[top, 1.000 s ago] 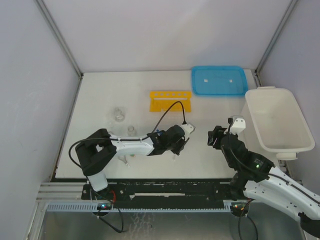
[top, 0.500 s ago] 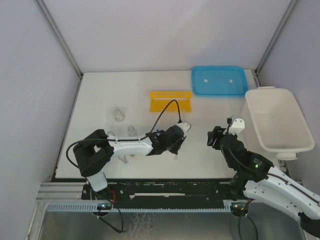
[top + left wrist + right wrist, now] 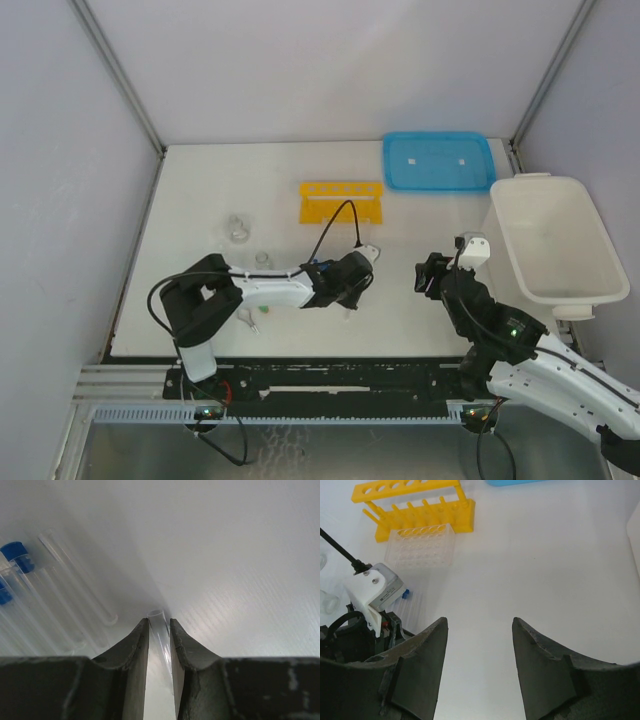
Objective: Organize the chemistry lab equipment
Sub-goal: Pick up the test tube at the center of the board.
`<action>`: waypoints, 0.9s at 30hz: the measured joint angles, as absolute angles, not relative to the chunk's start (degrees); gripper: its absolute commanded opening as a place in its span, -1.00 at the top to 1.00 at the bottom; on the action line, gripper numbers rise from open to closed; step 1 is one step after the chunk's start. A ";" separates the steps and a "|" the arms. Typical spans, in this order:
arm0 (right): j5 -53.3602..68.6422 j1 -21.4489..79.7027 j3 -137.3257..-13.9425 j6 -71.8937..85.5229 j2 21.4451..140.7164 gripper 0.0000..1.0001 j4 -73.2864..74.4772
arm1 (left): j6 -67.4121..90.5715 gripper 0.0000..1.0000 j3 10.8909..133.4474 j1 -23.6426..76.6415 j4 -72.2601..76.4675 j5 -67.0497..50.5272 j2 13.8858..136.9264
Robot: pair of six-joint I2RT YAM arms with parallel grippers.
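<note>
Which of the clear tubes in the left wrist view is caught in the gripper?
The uncapped tube sits between the left gripper's fingers, open rim forward. The other tubes, some blue-capped, lie loose on the table to its left.

One yellow rack, one blue lid, one white tub.

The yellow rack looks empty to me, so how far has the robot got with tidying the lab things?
Barely started, it seems. The yellow rack shows no tubes. In hand: the left gripper pinches one clear uncapped tube. Left: blue-capped tubes lying beside it and glass vessels on the table. The right gripper hangs open, holding nothing.
</note>
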State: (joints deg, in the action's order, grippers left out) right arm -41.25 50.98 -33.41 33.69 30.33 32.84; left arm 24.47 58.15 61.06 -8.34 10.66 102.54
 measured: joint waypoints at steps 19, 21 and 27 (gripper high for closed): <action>-40.77 50.96 -32.91 33.91 30.30 -0.10 32.84 | 40.34 0.98 56.97 58.39 0.47 2.74 104.60; -40.38 50.96 -32.86 33.87 30.28 -0.10 32.80 | 44.91 0.97 53.01 57.52 6.66 0.47 103.74; -39.16 50.96 -32.18 33.69 30.50 -0.10 32.16 | 60.45 0.95 42.52 54.72 24.88 -5.85 102.98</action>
State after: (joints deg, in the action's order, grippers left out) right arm -39.16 50.96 -32.18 33.69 30.50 32.16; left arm 60.45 42.52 54.72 24.88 -5.85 102.98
